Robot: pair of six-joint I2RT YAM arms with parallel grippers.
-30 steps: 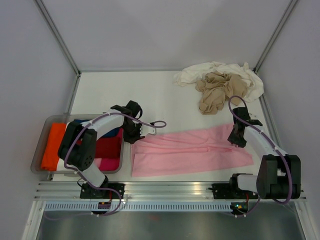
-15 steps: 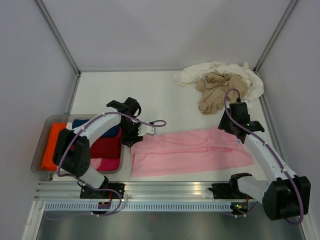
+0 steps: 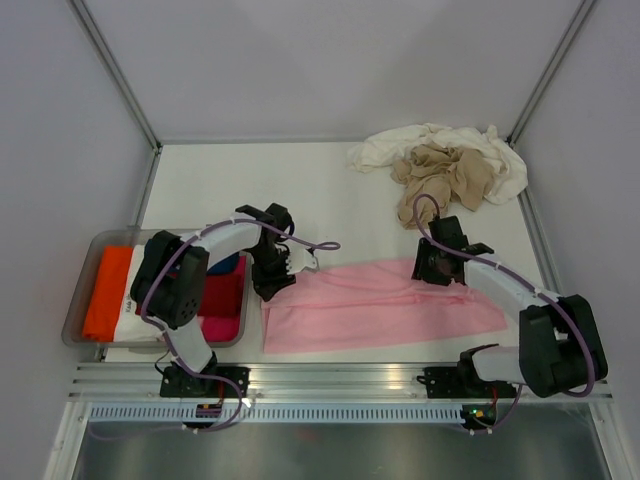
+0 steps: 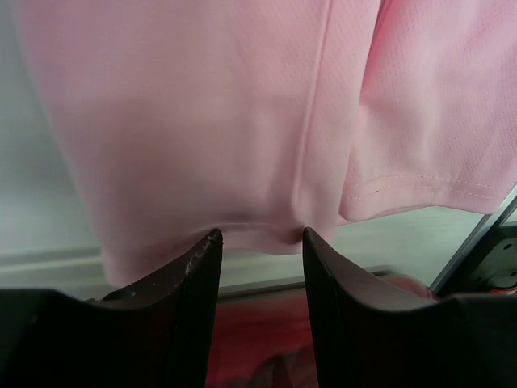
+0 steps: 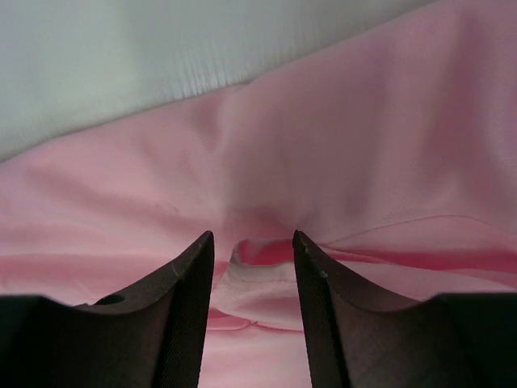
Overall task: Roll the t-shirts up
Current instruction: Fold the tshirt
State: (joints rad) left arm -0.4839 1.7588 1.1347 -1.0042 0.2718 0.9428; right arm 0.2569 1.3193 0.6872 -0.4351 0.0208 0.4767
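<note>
Since the picture of a second ago, the right gripper [image 3: 438, 266] has lifted off the right end of the pink shirt [image 3: 390, 308], swung left and come down on the fold along its length, right of the middle. In the right wrist view its fingers stand a narrow way apart with cloth puckered up between the tips; I judge it has not closed on the cloth. The left gripper [image 3: 277, 272] has barely shifted. It sits at the shirt's far left corner, just beside the tray [image 3: 84, 262], fingers likewise narrowly parted, hem lying at their tips. The pink shirt lies flat as a long band near the front edge of the table [image 3: 300, 190], between the two arms. The white shirt [image 3: 395, 147] and tan shirt [image 3: 440, 180] are heaped together in the far right corner, as before. My reading: both arms are now set on the pink shirt, ready to fold it toward me and narrow the band. The rolling itself has not begun.
</note>
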